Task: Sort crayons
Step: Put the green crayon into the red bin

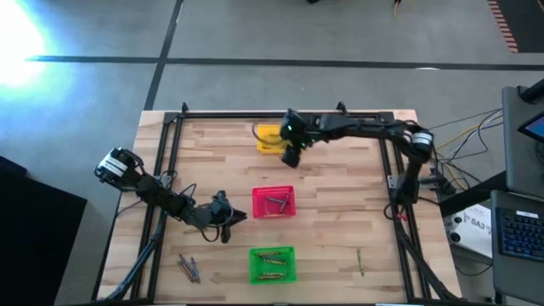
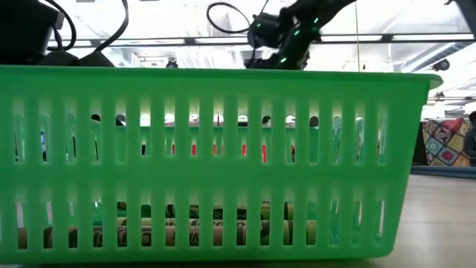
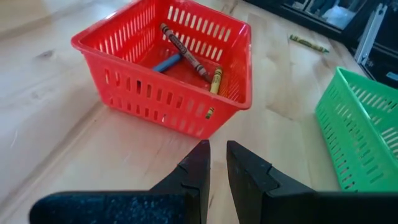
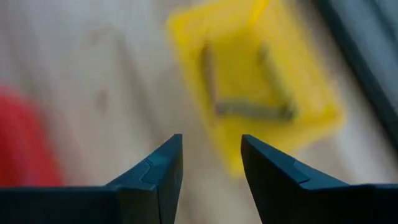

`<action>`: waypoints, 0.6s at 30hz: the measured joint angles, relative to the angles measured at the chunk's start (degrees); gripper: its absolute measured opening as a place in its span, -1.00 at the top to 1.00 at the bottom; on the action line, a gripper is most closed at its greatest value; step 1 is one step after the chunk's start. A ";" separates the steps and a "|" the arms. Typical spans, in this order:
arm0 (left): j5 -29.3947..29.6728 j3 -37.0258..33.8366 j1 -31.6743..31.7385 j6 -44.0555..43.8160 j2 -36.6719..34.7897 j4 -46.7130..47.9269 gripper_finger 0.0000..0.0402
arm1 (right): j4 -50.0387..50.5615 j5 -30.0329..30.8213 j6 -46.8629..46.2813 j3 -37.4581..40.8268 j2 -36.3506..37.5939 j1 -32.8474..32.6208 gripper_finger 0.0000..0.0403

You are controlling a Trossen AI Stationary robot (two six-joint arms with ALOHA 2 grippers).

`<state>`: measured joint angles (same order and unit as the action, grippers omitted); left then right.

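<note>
Three small baskets stand in a row down the middle of the table: yellow [image 1: 268,138] at the far end, red [image 1: 274,202] in the middle, green [image 1: 272,252] near the front edge. Each has crayons lying on its floor: in yellow [image 4: 252,111], in red [image 3: 186,53], in green [image 2: 186,223]. My right gripper [image 4: 211,140] hangs open above the yellow basket [image 4: 249,93], nothing between its fingers. My left gripper [image 3: 217,146] stands low over the table, left of the red basket [image 3: 155,93], pointing at it with a narrow gap between its fingers and nothing in them.
Two or three loose crayons [image 1: 189,268] lie near the front left corner, and one [image 1: 360,260] lies at the front right. A black frame [image 1: 170,161] runs around the table top. The green basket [image 2: 223,149] fills the low view.
</note>
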<state>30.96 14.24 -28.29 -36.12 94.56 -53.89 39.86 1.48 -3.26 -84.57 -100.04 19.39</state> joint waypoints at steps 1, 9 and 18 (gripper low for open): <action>0.00 0.00 0.00 -0.36 0.00 0.10 0.82 | 2.09 -0.02 -1.45 1.19 1.39 -1.11 0.26; 1.93 0.27 0.07 -0.68 1.33 0.07 0.82 | 10.42 -0.10 -16.65 13.70 13.23 -11.78 0.40; 2.62 3.36 0.07 -0.62 3.52 1.37 0.82 | 23.90 0.02 -39.57 23.67 23.86 -25.11 0.60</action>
<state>33.58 17.60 -28.23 -36.74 98.08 -52.52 63.77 1.50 -42.83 -60.90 -76.18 -5.73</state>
